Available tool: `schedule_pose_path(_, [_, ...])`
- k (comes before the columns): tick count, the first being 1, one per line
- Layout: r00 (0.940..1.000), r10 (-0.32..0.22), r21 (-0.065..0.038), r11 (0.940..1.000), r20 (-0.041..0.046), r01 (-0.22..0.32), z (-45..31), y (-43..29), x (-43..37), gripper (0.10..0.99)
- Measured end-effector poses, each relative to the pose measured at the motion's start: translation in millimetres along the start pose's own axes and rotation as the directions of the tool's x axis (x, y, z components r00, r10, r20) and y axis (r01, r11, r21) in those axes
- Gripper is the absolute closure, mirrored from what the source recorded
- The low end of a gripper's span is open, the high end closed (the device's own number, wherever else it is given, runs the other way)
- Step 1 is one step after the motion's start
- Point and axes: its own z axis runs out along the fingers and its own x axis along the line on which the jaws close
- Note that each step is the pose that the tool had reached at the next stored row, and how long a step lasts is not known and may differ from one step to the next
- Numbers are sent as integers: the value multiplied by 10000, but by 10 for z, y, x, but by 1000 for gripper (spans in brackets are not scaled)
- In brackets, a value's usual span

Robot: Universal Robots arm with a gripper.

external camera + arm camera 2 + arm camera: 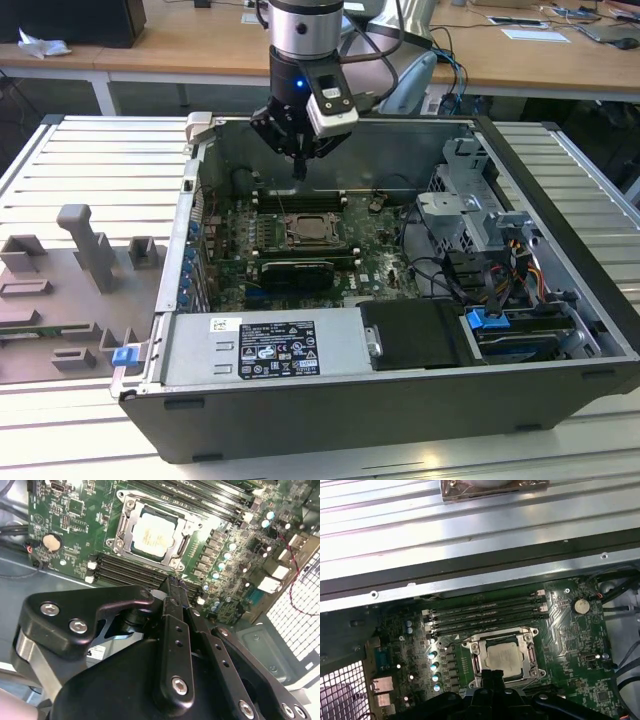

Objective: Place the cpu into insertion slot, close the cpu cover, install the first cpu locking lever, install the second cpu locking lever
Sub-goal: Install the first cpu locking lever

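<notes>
The cpu [307, 232] [156, 534] [503, 658] lies flat in its socket on the green motherboard [375, 250], its dull silver top showing. The cpu cover [124, 530] [529, 639], a silvery frame, lies down around the chip in both wrist views. My gripper [298, 168] [175, 587] [492, 676] hangs above the board, over the socket. Its black fingers are shut together with nothing between them. It touches neither the chip nor the cover. How the locking levers stand I cannot make out.
The open computer case [190, 190] walls in the board. A black card [295, 272] lies in front of the socket, the power supply [265, 345] at the near side. A drive cage [470, 205] and cables [470, 270] fill the exterior view's right. Grey fixtures [90, 250] stand on the table.
</notes>
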Motion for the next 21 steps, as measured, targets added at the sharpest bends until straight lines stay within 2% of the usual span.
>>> schedule_pose_path(7, [9970, -776, -6, 9970, -37, 776, 0, 0, 0, 980])
schedule_pose_path(9, [9929, -1188, -9, 9929, -57, 1188, 0, 0, 0, 980])
schedule_pose_path(11, [9864, -1641, -14, 9864, -79, 1641, 0, 0, 0, 980])
schedule_pose_path(16, [9716, -2366, -24, 9716, -113, 2366, 0, 0, 0, 980])
schedule_pose_path(18, [9697, -2439, -27, 9698, -114, 2439, 3, -1, 6, 980])
schedule_pose_path(21, [9686, -2483, -31, 9687, -113, 2483, 22, -12, 68, 980])
